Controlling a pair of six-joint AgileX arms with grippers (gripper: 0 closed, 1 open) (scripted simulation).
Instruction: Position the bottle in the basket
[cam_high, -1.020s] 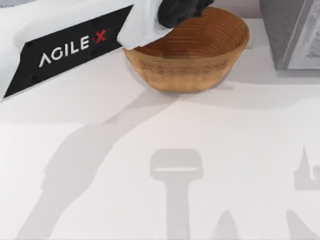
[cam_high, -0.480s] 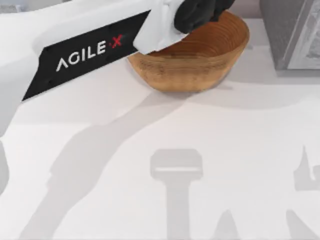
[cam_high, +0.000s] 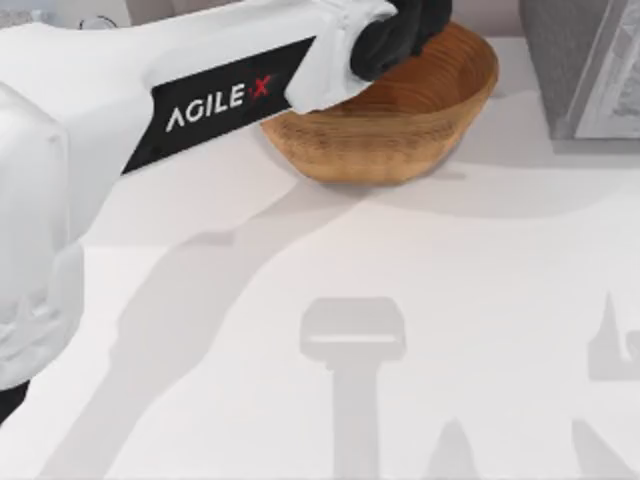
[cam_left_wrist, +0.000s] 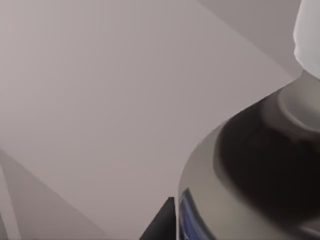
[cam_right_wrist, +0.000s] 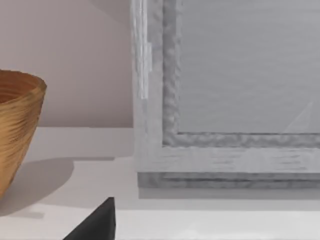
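My left arm (cam_high: 200, 100) reaches across the white surface (cam_high: 480, 300) from about nine o'clock toward twelve o'clock in the top view, and its black left tool (cam_high: 400, 35) hangs over the far rim of the basket (cam_high: 400, 120). The basket sits at roughly twelve o'clock on the surface, tan-brown with ribbed rings inside. In the left wrist view the bottle (cam_left_wrist: 260, 165) sits right against the camera, its white cap at the upper corner, a grey-silver band and a dark shoulder below it. It seems to be carried at my left tool, but I cannot tell whether the fingers are apart or clamped on it. A grey framed box (cam_high: 585, 65) stands at about two o'clock, just beside the basket. The right wrist view shows that box (cam_right_wrist: 225, 100) and the basket's outer wall (cam_right_wrist: 17, 130) on the surface.
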